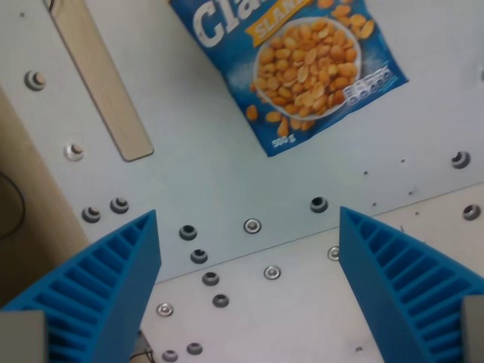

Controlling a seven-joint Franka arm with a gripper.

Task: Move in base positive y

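Note:
My gripper [248, 219] points down over a pale grey table, its two blue ribbed fingers [113, 287] set wide apart at the bottom corners of the wrist view. Nothing lies between them, only bare plate with bolt heads. A blue bag of peanuts [299, 64] lies flat at the top of the view, tilted, well beyond the fingertips and partly cut off by the top edge.
A flat wooden stick [98, 79] lies diagonally at the upper left. Several bolts and screw holes [252, 225] run across the seam between two plates. The table's edge and a brown surface [23, 227] show at the far left.

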